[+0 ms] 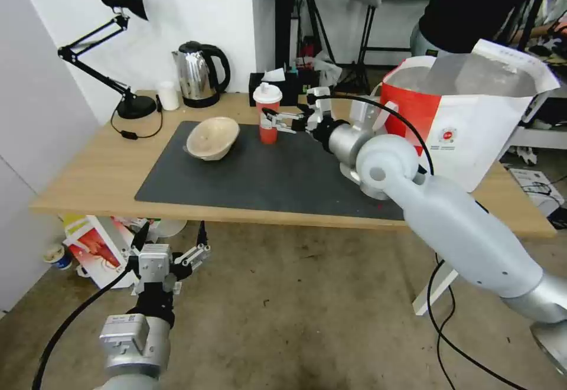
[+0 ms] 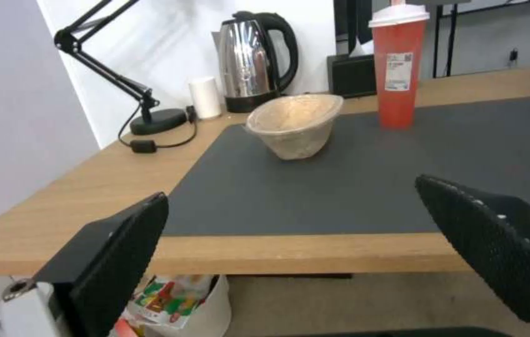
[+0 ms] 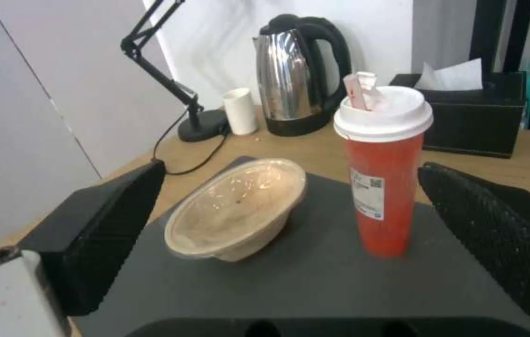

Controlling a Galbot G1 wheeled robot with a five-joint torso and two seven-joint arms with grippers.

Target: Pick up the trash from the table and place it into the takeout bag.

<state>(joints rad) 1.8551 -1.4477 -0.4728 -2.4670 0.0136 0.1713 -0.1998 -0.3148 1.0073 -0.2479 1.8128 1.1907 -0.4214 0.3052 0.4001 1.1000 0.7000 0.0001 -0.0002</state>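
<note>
The pickup of the red cup is judged to be the step in hand: the right claw is held out over the dark mat, spread wide and empty, with the cup standing upright just ahead of it and a little toward one finger; no contact is seen. The beige bowl lies tilted on the mat beside the cup, apart from it. A short advance to set the cup between the fingers is called for, then a closing on its body below the white lid. Room is open on the bowl side; behind the cup a kettle and a black tissue box stand. The takeout bag stands open behind the right arm, at the surface edge. The left claw hangs low before the surface, open and empty.
</note>
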